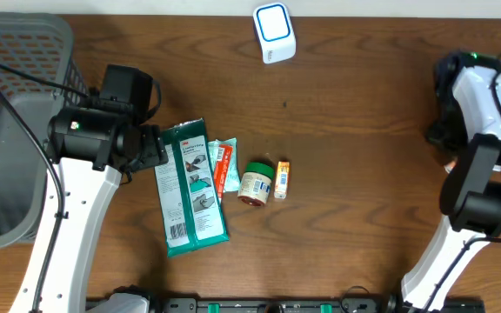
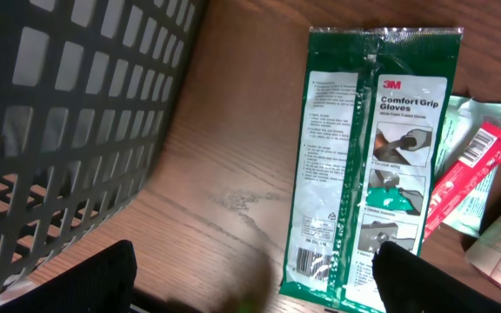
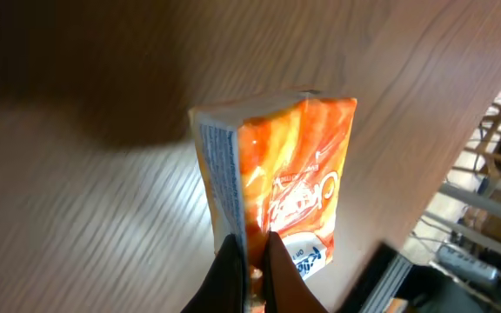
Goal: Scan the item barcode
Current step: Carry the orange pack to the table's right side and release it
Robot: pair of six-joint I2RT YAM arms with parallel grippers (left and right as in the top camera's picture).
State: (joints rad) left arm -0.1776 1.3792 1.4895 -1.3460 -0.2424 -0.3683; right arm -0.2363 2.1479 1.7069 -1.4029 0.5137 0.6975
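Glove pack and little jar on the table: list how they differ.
The glove pack is flat, long and green; the jar is round, with a pale label and green lid. The glove pack is much larger than the jar. A barcode shows near the glove pack's lower end; none shows on the jar. Both rest on the wooden table, unheld.

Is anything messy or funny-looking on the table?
Nothing is spilled or broken. The jar seems to lie on its side, and the green glove pack sits crooked, touching the small packets beside it.
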